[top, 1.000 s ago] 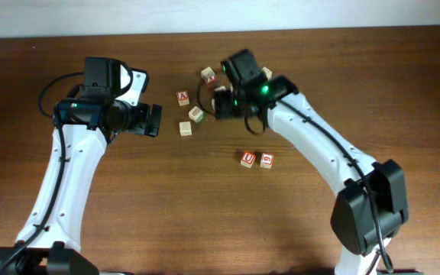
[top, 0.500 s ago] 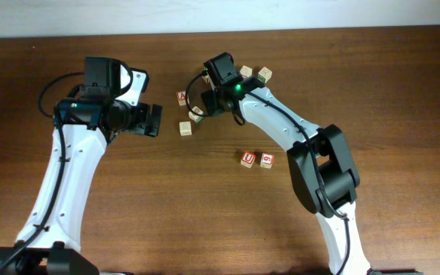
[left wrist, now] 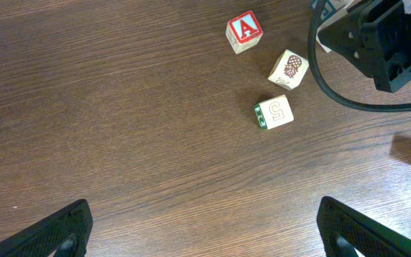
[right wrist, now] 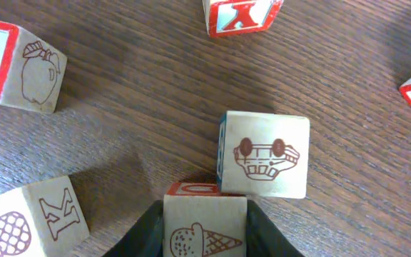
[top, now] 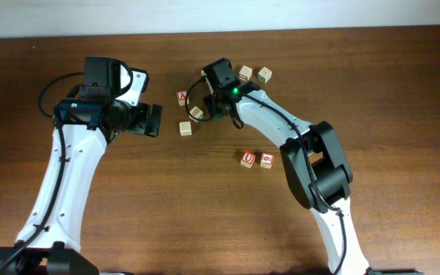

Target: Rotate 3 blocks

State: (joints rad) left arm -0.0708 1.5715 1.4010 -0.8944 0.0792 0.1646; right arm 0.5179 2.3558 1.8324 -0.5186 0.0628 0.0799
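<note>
Since a second ago my right arm has swung left over the far cluster, uncovering two far blocks; the left arm is unchanged.

My right gripper is clenched on the ice-cream block. One finger presses each side, and the pale top face shows between them.

The car block has blue trim on one side face. It sits just beyond the held block, on the side away from my wrist, and touches its top edge. The X block lies farther out, apart from both. The pineapple block is beside the grip but not touching it.

My left gripper hangs released, jaws spread wide and holding nothing, over bare table. Ahead of it the A block, the pineapple block and the 5 block, which has a green side, form a loose line, each apart from the next.

The U block and the 6 block lie side by side, near and right of the cluster and well apart from both grippers. From overhead I cannot tell whether those two touch.
</note>
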